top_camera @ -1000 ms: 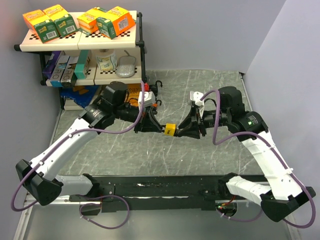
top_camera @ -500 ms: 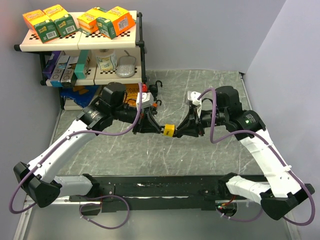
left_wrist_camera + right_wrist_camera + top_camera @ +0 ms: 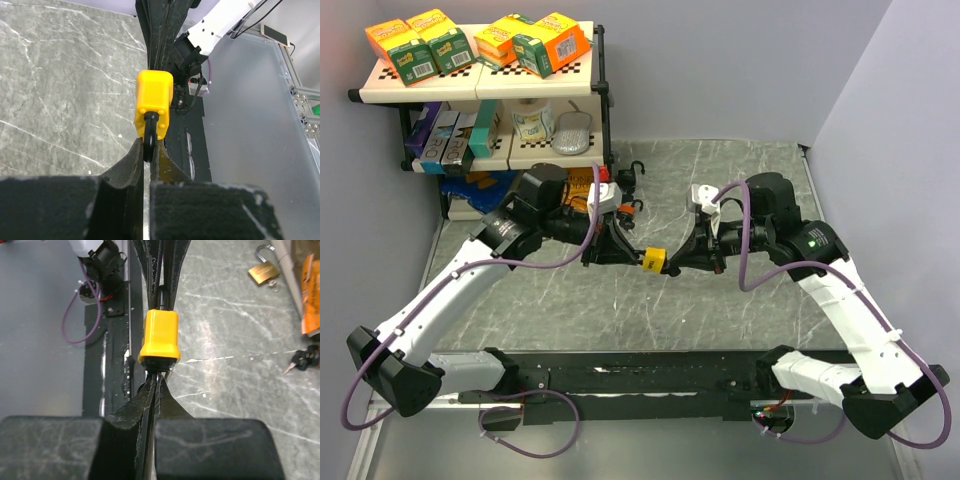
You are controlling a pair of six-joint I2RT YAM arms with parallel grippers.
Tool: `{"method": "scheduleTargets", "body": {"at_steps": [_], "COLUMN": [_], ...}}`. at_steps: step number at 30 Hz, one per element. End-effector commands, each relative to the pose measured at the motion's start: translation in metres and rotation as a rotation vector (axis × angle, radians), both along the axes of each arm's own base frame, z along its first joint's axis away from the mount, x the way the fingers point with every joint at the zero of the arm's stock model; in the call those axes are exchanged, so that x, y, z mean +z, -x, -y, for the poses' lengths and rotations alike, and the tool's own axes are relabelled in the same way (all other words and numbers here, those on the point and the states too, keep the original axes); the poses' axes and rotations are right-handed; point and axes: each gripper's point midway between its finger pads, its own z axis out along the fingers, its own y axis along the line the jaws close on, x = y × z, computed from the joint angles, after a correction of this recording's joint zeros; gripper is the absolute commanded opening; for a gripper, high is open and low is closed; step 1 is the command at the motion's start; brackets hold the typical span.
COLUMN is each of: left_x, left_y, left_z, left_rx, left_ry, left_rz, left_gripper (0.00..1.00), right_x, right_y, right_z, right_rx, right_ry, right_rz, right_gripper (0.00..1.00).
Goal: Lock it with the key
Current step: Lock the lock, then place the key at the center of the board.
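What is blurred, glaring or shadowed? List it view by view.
Left wrist: yellow padlock sharp, the near finger pads soft and dark. Right wrist: same, plus a pale glare streak on the table. Top external: even light, soft shadows under the arms, reddish cast top left.

A robotics lab is shown, set up as a test bench. 2 white and black robot arms are bolted to a black rail at the near edge of a marble-patterned table, and purple cables are left exposed. The bench is closed in by plain grey walls. A shelf edged with checkerboard strips is stocked with small boxes.
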Motion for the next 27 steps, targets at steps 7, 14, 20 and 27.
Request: {"method": "scheduleTargets", "body": {"at_steps": [7,14,20,27], "left_x": [0.017,0.007,-0.011,-0.041], "left_y": [-0.006,-0.01,-0.028,-0.028], "left_z": [-0.023,-0.026,-0.023,-0.014], "left_rx": [-0.008,0.02,0.107,0.101], "left_ry": [0.038,0.007,-0.036,-0.125], "left_rz": [0.099,0.101,0.084,0.086], "left_gripper": [0.01,0.01,0.01,0.01], "right_x": [-0.011,-0.026,-0.06,-0.125], "right_y": [-0.008,-0.034,-0.114,-0.212], "right_z": [0.031,0.068,0.13,0.23], "right_rx": [-0.07,-0.216,-0.548,-0.893], "right_ry": [0.06,0.103,0.149,0.24], "right_rz": [0.046,-0.005,-0.13,-0.276], "right_gripper": [0.0,0.0,0.0,0.0]}}
